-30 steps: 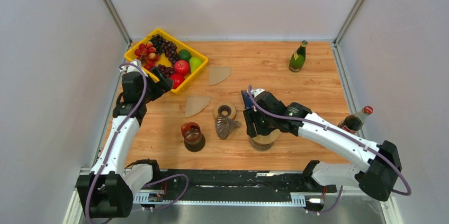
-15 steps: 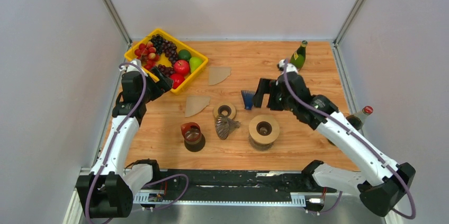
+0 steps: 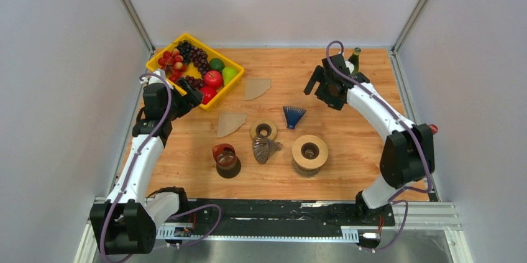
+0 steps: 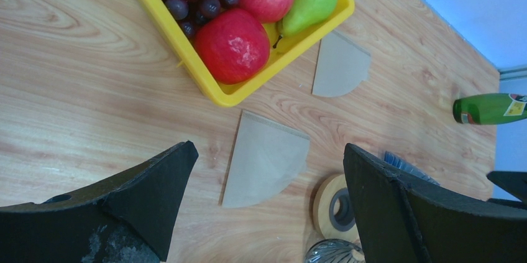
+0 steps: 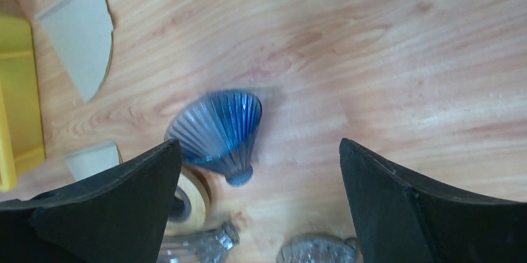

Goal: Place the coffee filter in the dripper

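Two tan paper coffee filters lie flat on the wooden table: one (image 3: 230,123) (image 4: 266,160) by the basket's corner, another (image 3: 256,87) (image 4: 339,65) (image 5: 81,30) farther back. A blue ribbed dripper (image 3: 293,115) (image 5: 217,129) lies on its side mid-table. A clear ribbed dripper (image 3: 264,148) lies tipped beside a wooden ring (image 3: 264,130) (image 4: 335,206). An amber dripper (image 3: 225,156) sits on a glass. My left gripper (image 3: 191,97) (image 4: 268,151) hovers open by the basket's front corner. My right gripper (image 3: 316,84) (image 5: 259,145) hangs open and empty, above and behind the blue dripper.
A yellow basket (image 3: 163,59) (image 4: 186,58) of fruit stands at the back left. A wooden stand on a glass (image 3: 309,152) sits front centre. A green bottle (image 3: 353,61) (image 4: 488,108) stands behind the right arm. A red-capped bottle (image 3: 430,129) peeks out at the right edge.
My right arm has swung from over the wooden stand to the back right and its jaws have opened wider. The blue dripper lies behind where the gripper was. The left arm has not moved.
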